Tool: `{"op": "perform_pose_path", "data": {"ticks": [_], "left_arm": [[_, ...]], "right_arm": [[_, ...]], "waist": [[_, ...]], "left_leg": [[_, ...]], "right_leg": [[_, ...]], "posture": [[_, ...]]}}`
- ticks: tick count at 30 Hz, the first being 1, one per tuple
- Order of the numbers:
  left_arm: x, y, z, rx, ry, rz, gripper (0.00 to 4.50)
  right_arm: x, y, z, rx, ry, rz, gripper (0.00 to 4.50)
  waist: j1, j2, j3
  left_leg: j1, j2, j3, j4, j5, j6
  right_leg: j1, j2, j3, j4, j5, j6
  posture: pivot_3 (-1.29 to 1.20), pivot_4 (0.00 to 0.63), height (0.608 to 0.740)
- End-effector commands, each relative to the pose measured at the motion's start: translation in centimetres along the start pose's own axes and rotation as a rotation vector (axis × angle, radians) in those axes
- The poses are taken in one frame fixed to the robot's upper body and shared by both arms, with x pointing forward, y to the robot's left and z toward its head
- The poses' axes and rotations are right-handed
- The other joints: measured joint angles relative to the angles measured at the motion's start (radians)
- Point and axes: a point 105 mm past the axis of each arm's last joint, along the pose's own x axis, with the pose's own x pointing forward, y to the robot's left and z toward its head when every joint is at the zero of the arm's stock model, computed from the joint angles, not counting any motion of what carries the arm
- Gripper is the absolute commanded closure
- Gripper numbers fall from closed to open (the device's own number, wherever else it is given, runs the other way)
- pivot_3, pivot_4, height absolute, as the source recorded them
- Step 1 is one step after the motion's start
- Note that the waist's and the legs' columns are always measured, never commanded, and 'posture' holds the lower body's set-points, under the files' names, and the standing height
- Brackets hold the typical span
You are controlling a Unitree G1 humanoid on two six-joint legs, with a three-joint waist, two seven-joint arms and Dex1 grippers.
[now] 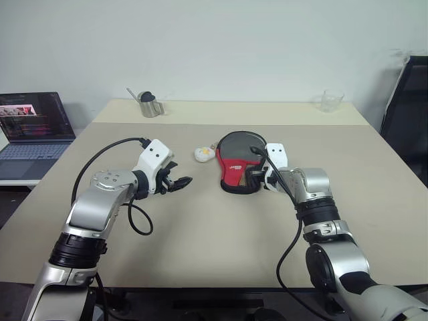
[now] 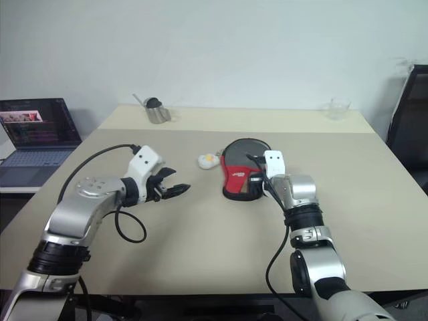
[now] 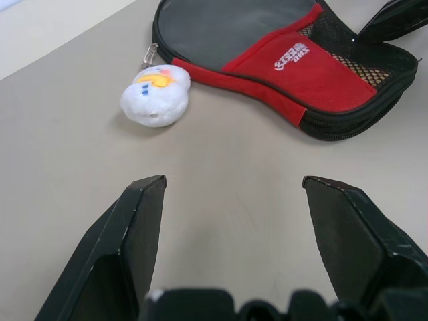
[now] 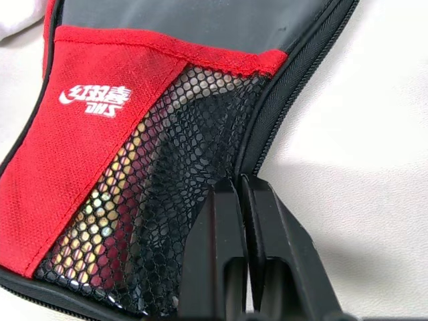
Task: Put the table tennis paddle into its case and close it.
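The case (image 1: 239, 164) was seen lying flat near the middle of the counter (image 1: 200, 234), its round black end away from the robot and its red, mesh-pocketed lower part toward it. The paddle itself could not be made out separately; glints behind the mesh suggested it was already inside, though this was judged rather than seen outright.

The right hand (image 4: 242, 200) was set at the case's near right edge, its two fingers pressed together with no gap between them, right on the zip line beside the mesh. It was probably placed there to pinch the zipper pull or the piping for closing, but whether anything was actually caught between the fingertips could not be told.

The left hand (image 1: 179, 182) was held with its fingers well apart and nothing between them, well above the counter to the left of the case and clear of it. It seemed to be kept ready to steady the case while the zip was drawn.

A small white plush ball (image 1: 204, 154), clipped to the case, lay touching its left edge. A metal cup (image 1: 150, 105) and a glass (image 1: 330, 100) stood well away by the far edge, and a laptop (image 1: 32, 134) sat off to the left. Bare counter lay on every side of the case, so room for the zip run was judged ample.
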Motion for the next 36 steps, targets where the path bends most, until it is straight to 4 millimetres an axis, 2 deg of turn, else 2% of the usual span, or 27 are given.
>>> {"op": "perform_pose_path", "data": {"ticks": [1,10,14,20,29,33,36], "left_arm": [[-0.5,0.7,1.4,0.036,-0.042,0.034,0.92],[-0.4,0.7,1.3,0.036,-0.035,0.037,0.92],[-0.4,0.8,1.3,0.038,-0.033,0.037,0.92],[-0.2,0.8,1.0,0.035,-0.024,0.033,0.92],[0.2,0.6,1.3,0.038,-0.03,0.016,0.92],[0.2,0.6,1.3,0.04,-0.029,0.014,0.92],[0.2,0.7,1.1,0.041,-0.023,0.015,0.92]], "right_arm": [[-0.1,0.3,0.5,0.01,-0.021,0.018,4.47],[-0.4,0.2,0.6,-0.012,-0.024,0.037,4.47],[-0.8,0.4,0.0,-0.045,0.005,0.095,4.47],[-2.4,0.0,-0.9,-0.165,0.036,0.174,4.47],[-3.6,0.2,-1.4,-0.214,0.051,0.234,4.47],[-4.6,0.8,-2.1,-0.269,0.067,0.298,4.47],[-5.8,1.1,-3.4,-0.354,0.103,0.374,4.47]], "waist": [[0.0,0.0,0.0],[0.0,0.0,0.0],[0.0,0.0,0.0],[0.001,0.0,0.0],[0.002,0.0,0.0],[0.002,0.0,0.0],[0.003,0.0,0.0]], "left_leg": [[0.0,0.0,0.0,0.0,0.0,0.0],[0.0,0.0,0.0,0.0,0.0,0.0],[0.0,0.0,0.0,0.0,0.0,0.0],[0.0,0.0,0.0,0.0,0.0,0.0],[0.0,-0.001,0.0,0.0,0.0,0.0],[-0.001,-0.001,0.0,0.0,0.0,0.0],[-0.001,-0.001,0.0,0.0,0.0,0.0]], "right_leg": [[0.0,0.0,0.0,0.0,0.0,0.0],[0.0,0.0,0.0,0.0,0.0,0.0],[0.0,0.0,0.0,0.0,0.0,0.0],[0.0,0.0,0.0,-0.001,0.0,0.0],[0.0,0.0,0.0,0.0,0.0,0.0],[0.0,0.0,0.0,-0.001,0.0,0.0],[0.0,0.0,0.0,-0.001,0.0,0.0]], "posture": [[0.0,0.15,0.74],[0.0,0.15,0.74],[0.0,0.15,0.74],[0.0,0.15,0.74],[0.0,0.15,0.74],[0.0,0.15,0.74],[0.0,0.15,0.74]]}}
